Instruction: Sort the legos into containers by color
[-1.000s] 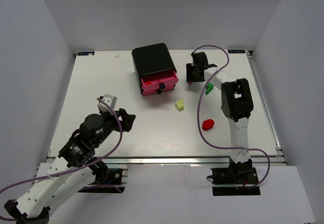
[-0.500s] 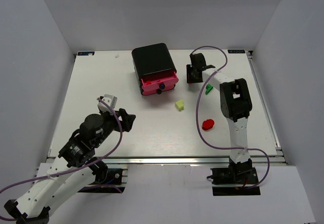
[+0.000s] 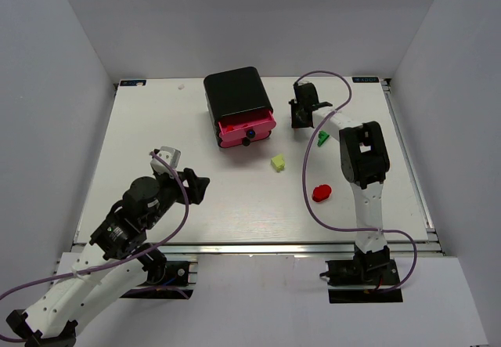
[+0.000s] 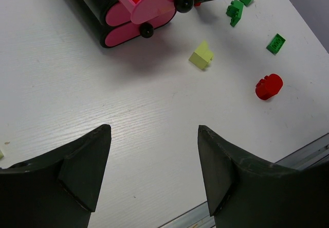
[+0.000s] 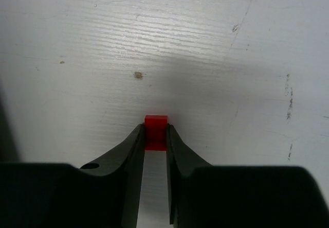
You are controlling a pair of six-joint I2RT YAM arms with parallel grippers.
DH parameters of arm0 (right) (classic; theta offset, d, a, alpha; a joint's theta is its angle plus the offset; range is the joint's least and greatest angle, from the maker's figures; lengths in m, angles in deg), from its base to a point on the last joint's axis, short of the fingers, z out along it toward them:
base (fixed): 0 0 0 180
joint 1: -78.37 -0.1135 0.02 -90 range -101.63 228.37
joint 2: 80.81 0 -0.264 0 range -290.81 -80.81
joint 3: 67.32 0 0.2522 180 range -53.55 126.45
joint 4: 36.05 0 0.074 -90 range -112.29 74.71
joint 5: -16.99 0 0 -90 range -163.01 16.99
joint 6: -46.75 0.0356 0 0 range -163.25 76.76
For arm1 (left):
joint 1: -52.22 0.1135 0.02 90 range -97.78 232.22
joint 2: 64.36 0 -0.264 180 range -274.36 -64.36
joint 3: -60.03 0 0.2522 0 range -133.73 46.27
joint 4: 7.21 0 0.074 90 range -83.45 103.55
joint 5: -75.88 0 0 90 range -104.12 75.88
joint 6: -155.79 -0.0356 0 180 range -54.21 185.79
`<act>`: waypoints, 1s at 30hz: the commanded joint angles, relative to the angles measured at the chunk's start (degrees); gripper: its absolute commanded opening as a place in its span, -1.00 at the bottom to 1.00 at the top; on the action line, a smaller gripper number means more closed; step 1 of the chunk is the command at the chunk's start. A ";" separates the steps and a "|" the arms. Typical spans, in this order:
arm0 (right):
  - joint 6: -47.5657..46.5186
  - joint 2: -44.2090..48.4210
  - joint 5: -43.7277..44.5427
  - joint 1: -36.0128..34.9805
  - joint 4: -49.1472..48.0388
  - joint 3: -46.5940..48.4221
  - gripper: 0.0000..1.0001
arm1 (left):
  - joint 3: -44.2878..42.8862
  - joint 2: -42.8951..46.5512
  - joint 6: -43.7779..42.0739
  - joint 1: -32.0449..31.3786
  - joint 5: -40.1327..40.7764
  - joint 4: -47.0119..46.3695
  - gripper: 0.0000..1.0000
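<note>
Red lego brick (image 5: 156,131) sits clenched between the fingertips of the right gripper (image 5: 155,136), low at the centre of the right wrist view, over the white table (image 5: 216,42); whether it touches the tabletop cannot be told. The left gripper (image 4: 154,131) hangs with its fingers spread wide and nothing between them, along the bottom of the left wrist view. Beyond it, a pale yellow lego (image 4: 201,56) lies right of centre, a round red lego (image 4: 269,86) near the right edge, and green legos (image 4: 235,11) at upper right. At the top, the black cabinet (image 3: 233,90) has one pink drawer (image 4: 154,9) pulled out with red pieces inside; the lower drawer (image 4: 123,32) is closed.
</note>
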 commanded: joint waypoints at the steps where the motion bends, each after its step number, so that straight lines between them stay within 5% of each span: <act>1: -1.58 2.11 -0.35 0.15 -0.71 -2.48 -0.76 | -0.21 0.55 -0.24 -0.22 0.42 0.35 0.56; 5: -4.91 6.76 -1.06 0.24 -3.60 -5.29 -1.00 | -0.12 0.81 -0.33 -0.22 0.51 0.35 0.56; 13: -17.13 25.65 -5.44 0.15 -10.46 -16.61 -1.00 | -0.12 1.69 -0.24 -0.22 0.69 0.26 0.56; 21: -31.80 40.86 -33.20 -0.73 -7.22 -21.56 -1.00 | -0.03 2.65 -0.07 -0.22 1.39 0.35 0.57; 30: -40.08 35.26 -45.09 -6.26 4.47 -10.84 -0.97 | 0.06 2.74 0.02 -0.22 1.65 0.44 0.56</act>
